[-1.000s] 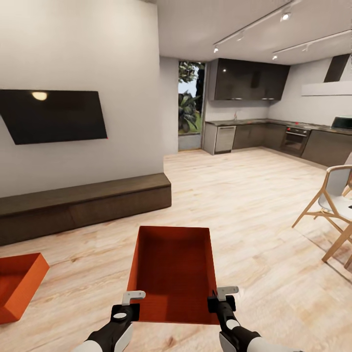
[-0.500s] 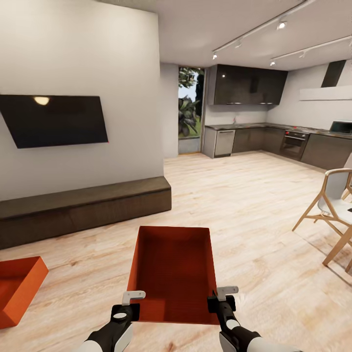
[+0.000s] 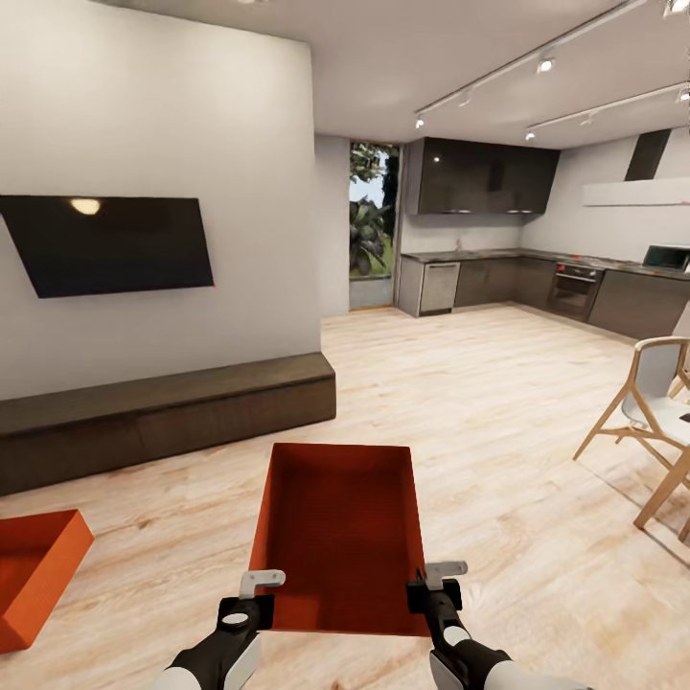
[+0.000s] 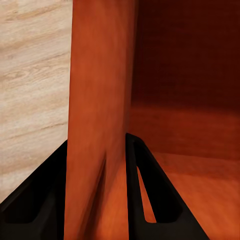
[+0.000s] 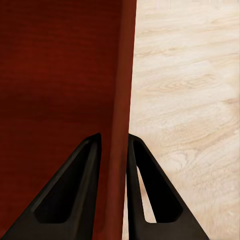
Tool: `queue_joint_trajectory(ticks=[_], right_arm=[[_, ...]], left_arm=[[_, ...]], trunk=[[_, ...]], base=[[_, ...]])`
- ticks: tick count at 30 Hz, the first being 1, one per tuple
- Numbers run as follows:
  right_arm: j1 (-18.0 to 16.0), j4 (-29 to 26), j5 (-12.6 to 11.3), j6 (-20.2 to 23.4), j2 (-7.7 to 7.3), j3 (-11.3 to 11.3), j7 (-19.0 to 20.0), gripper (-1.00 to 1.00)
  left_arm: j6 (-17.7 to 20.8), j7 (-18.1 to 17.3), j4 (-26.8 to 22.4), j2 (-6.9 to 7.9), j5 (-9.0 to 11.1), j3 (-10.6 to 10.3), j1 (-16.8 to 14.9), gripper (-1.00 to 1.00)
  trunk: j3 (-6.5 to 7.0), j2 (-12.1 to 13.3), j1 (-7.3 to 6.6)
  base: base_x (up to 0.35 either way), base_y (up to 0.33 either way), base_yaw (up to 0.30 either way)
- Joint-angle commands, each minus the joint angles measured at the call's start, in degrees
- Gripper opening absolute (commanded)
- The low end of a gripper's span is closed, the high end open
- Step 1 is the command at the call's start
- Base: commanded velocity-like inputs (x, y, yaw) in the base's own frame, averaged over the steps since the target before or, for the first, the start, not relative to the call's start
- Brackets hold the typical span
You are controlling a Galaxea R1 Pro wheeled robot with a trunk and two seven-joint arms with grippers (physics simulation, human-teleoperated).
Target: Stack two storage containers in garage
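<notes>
1 orange box carried through the living room, pinched at both side walls.

The carried box [image 3: 340, 537] is held low and near, its left wall clamped by the left gripper [image 3: 251, 596] and its right wall by the right gripper [image 3: 433, 586]. The second box [image 3: 34, 575] lies on the wood floor [image 3: 498, 422] at the near left. A slip could be caused by such thin wall pinches; the bench [image 3: 163, 414] or chair [image 3: 647, 412] could be clipped in turning.

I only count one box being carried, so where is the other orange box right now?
In the head view the second box sits on the wood floor at the far left, below the TV and in front of the dark bench.
</notes>
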Motion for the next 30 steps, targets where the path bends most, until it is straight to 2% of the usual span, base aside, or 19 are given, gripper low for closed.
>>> queue_joint_trajectory(ticks=[1, 24, 30], right_arm=[[-0.1, 0.0, -1.2, -3.4, 0.03, -1.4, -1.0, -1.0], [-0.1, 0.0, -1.2, -3.4, 0.03, -1.4, -1.0, -1.0], [-0.1, 0.0, -1.2, -3.4, -0.04, -1.5, -1.0, -1.0]], left_arm=[[0.0, 0.6, 0.2, 0.0, 1.1, -0.1, 0.0, -1.0], [0.0, 0.6, 0.2, 0.01, 1.1, -0.1, 0.0, -1.0], [0.0, 0.6, 0.2, 0.0, 1.1, -0.1, 0.0, -1.0]], trunk=[[0.03, 0.0, 0.0], [2.12, 0.0, 0.0], [2.29, 0.0, 0.0]], base=[[0.0, 0.0, 0.0], [0.0, 0.0, 0.0], [0.0, 0.0, 0.0]])
